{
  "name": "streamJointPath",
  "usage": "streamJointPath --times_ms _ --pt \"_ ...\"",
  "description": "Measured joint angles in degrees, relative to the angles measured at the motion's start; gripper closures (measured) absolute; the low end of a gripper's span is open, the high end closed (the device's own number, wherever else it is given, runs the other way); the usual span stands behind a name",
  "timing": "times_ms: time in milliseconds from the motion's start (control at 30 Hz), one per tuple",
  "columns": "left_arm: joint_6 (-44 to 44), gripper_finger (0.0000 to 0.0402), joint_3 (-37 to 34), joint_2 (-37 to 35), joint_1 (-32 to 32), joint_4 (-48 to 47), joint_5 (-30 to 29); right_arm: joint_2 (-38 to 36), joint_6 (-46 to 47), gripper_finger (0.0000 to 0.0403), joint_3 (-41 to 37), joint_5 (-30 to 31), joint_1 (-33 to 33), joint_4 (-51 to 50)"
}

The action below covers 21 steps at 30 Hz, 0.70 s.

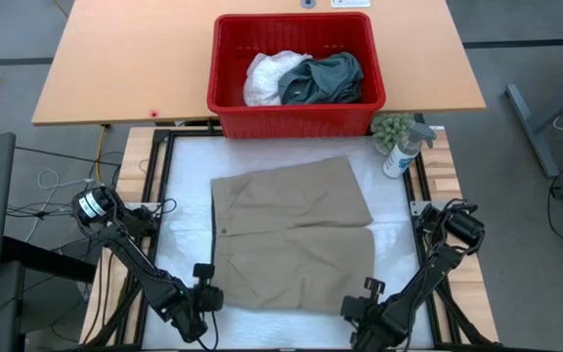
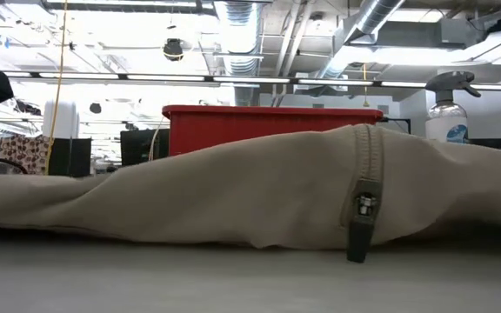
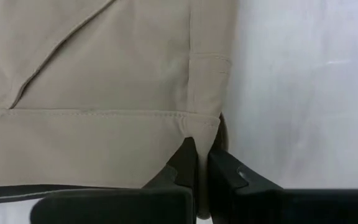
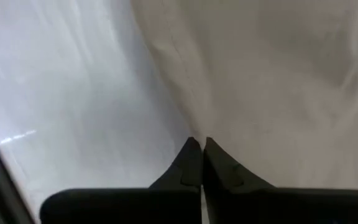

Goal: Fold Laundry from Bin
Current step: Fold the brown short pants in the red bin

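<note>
Khaki shorts [image 1: 291, 235] lie flat mid-table, and I'm at both near corners: left gripper [image 1: 206, 293] pinching the near-left waistband corner, right gripper [image 1: 360, 305] with jaws pressed together on the near-right edge. Far off, the red bin [image 1: 296, 115] holds the white garment [image 1: 267, 76] and teal shirt [image 1: 323, 78]. Thin bites; uneven lifting could slip a corner free and skew my fold.

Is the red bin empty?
No. The red bin holds a white garment and a dark teal one; the beige garment lies spread outside.
</note>
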Motion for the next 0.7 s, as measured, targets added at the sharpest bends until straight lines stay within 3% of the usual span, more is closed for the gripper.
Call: streamJointPath --times_ms 200,433,567,700 --pt "-0.3 0.0401 5.5 -0.2 0.0 -4.6 0.1 -0.1 0.0 0.0383 6.3 0.4 -0.1 -7.1" --pt "-0.8 0.0401 13.5 -3.7 0.0 -13.9 -5.4 -0.7 0.0 0.0383 18.3 5.1 -1.4 -24.6" --pt "-1.4 0.0401 16.1 -6.7 0.3 -18.5 -9.7 -0.8 1.6 0.0383 24.5 9.3 -4.5 -34.7" --pt "-4.3 0.0401 16.2 -10.0 2.0 -23.1 -10.8 -1.9 0.9 0.0383 25.6 10.3 -9.3 -34.9"
